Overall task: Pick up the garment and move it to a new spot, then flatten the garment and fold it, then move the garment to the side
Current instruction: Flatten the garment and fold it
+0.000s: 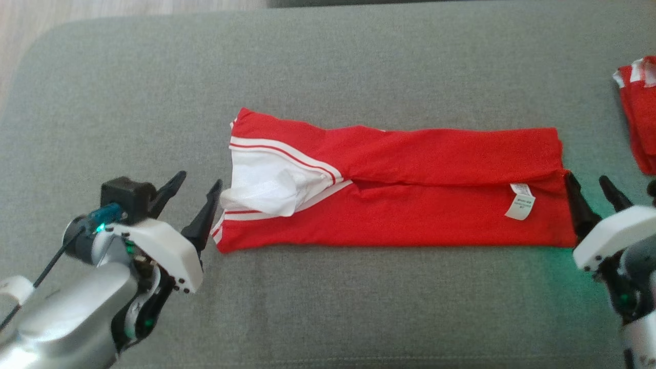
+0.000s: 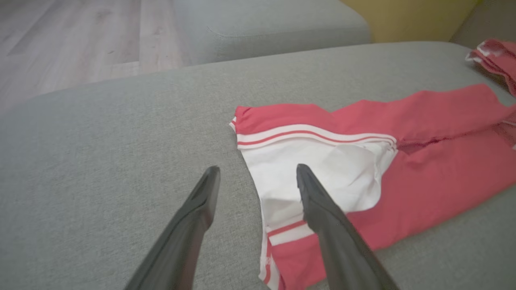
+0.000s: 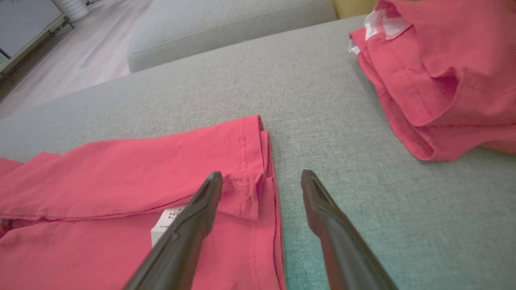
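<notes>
Two released tools (left tool (image 1: 200, 179), right tool (image 1: 587, 179)), one folded garment (image 1: 410, 225) between them, one red bundle (image 1: 640, 118) apart

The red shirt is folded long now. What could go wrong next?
The white flap by the open left gripper lies loose; it might bunch up in the next fold.
The open right gripper straddles the hem edge of the red shirt, so it may pinch just one layer.
Another red garment lies close; a wide swing could drag it.

Garment (image 1: 410, 215) on cushion (image 1: 328, 66); second garment (image 1: 643, 118) rightward
</notes>
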Available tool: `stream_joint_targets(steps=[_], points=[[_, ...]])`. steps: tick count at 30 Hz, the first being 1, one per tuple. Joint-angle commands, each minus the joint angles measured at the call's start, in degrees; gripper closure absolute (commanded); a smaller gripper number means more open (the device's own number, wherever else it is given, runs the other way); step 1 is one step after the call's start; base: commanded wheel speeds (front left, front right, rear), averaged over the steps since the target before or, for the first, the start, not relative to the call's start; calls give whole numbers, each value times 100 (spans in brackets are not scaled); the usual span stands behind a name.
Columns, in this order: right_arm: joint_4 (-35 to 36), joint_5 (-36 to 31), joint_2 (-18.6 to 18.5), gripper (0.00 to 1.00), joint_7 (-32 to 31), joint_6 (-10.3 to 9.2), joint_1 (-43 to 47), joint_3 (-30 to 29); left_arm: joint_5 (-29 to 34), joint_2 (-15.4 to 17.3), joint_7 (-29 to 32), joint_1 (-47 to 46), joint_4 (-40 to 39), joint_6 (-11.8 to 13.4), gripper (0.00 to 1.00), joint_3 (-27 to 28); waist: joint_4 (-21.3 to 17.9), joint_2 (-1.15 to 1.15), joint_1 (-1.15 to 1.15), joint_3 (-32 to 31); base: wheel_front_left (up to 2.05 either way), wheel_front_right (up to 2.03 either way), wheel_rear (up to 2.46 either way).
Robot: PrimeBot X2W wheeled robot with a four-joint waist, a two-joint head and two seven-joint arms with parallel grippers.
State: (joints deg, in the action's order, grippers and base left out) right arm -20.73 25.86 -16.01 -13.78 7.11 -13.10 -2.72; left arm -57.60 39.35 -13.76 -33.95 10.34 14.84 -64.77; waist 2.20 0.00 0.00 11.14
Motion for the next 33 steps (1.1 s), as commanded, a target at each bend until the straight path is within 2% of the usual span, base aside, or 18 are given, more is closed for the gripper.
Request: stream_joint_targets(steps=[1,5,9,13,16,22,25,30,33], points=[[242,-60,-13,0,118,37,-3,63,-39,152,-72,-70,-67,66,0,360,-12,0,0,-84,0,0,0],[407,-350,89,0,631,37,274,171,18,-122,-119,461,-176,342,0,1111,-49,0,0,-331,0,0,0],[483,-533,301,0,1178,37,467,255,505,-512,-122,1270,-432,555,0,2114,-105,0,0,-542,0,0,0],[555,-681,558,0,1756,37,541,364,1175,-1005,-122,2067,-814,632,0,3000,-138,0,0,-641,0,0,0],[501,-729,730,0,2109,37,605,447,1666,-1513,-123,2612,-1139,512,0,3694,-119,0,0,-707,0,0,0],[161,-741,1022,0,2460,37,784,319,2563,-2459,-123,3646,-1456,-79,0,4634,-33,0,0,-903,0,0,0],[-13,-777,1096,0,2488,37,884,265,3258,-2693,-123,3966,-1468,-258,0,4896,8,0,0,-1002,0,0,0],[-445,-1064,1209,0,2365,37,849,-255,4267,-2999,-123,4263,-1353,-424,0,4968,135,0,0,-1152,0,0,0],[-746,-1364,1246,0,2197,37,631,-779,4705,-3116,-123,4318,-1300,-457,0,4942,221,0,0,-1181,0,0,0]])
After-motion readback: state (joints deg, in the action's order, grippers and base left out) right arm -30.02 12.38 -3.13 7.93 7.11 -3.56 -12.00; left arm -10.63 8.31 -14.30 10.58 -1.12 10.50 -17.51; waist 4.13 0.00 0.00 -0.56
